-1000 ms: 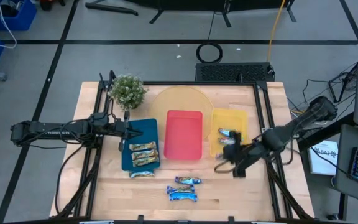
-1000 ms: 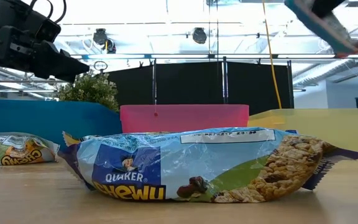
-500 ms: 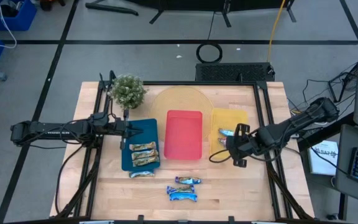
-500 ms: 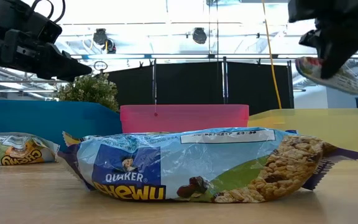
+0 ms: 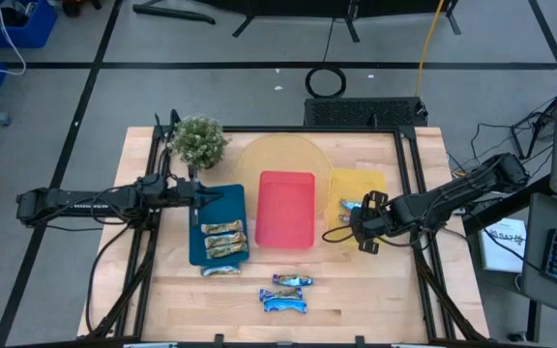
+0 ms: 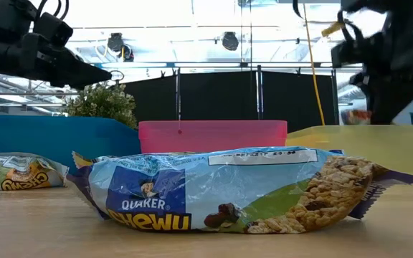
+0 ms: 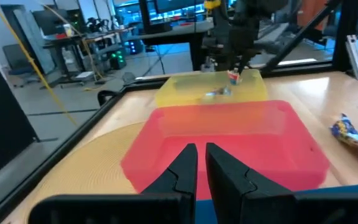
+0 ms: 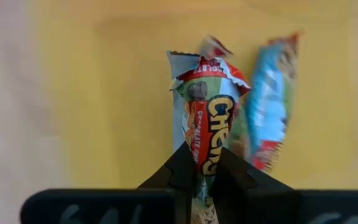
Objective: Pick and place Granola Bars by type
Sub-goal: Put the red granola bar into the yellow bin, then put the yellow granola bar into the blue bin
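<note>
Granola Bars: sorting under way, one in right gripper (image 5: 366,230) over yellow tray (image 5: 358,184).

High view: R arm reaches in from table's right edge, claw above yellow tray's near half. Two silvery-teal bars lie loose in tray just beside claw. Blue tray (image 5: 228,198) holds tan-gold bars (image 5: 222,236); one more tan-gold bar (image 5: 220,271) on table just outside its near edge. Bright blue bars (image 5: 284,293) on bare wood, nearer front edge, roughly midway betw. arms. Red tray (image 5: 286,208) looks bare. L gripper (image 5: 201,199) waits over blue tray's far part.

Low view: blue bar (image 6: 224,188) fills foreground. R claw high on right above tray rim, held bar mostly hidden.

L wrist view: fingers (image 7: 185,168) nearly closed, nothing betw. them; faces red tray.

R wrist view: fingers (image 8: 185,163) clenched on end of held bar (image 8: 205,134), silvery-teal w/ red panel, crinkled shiny wrap. Long axis runs straight out from claw, roughly parallel to one loose bar alongside. Tray floor directly behind it, so judged: drop needs only release.
</note>
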`<control>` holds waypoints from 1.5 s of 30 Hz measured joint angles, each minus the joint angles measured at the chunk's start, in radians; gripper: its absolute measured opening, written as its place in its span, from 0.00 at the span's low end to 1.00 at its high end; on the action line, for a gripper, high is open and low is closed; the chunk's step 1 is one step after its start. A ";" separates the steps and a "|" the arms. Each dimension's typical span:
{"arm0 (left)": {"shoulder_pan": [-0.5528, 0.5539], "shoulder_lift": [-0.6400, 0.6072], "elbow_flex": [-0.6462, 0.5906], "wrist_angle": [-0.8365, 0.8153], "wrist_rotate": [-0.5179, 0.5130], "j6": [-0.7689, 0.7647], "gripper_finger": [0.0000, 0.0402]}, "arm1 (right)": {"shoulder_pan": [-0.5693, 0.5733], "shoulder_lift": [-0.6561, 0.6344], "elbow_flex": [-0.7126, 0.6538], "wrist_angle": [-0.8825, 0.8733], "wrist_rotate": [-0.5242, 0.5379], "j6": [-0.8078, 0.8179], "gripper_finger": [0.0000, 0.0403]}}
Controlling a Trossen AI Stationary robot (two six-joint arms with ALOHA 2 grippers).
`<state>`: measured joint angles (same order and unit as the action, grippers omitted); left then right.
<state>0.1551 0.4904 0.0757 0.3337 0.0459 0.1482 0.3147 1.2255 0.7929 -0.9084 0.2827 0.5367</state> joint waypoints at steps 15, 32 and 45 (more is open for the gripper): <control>0.000 0.000 0.000 -0.017 0.003 -0.053 0.10 | -0.061 -0.014 -0.069 0.103 -0.079 -0.068 0.20; 0.000 0.000 0.000 -0.019 0.040 -0.050 0.10 | -0.051 -0.571 -0.260 0.635 0.027 -0.540 0.05; 0.000 0.000 0.000 -0.059 0.040 -0.057 0.10 | -0.060 -0.910 -0.447 0.828 0.057 -0.648 0.00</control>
<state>0.1555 0.4908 0.0753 0.2744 0.0856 0.0911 0.2544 0.3155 0.3455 -0.0801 0.3393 -0.1110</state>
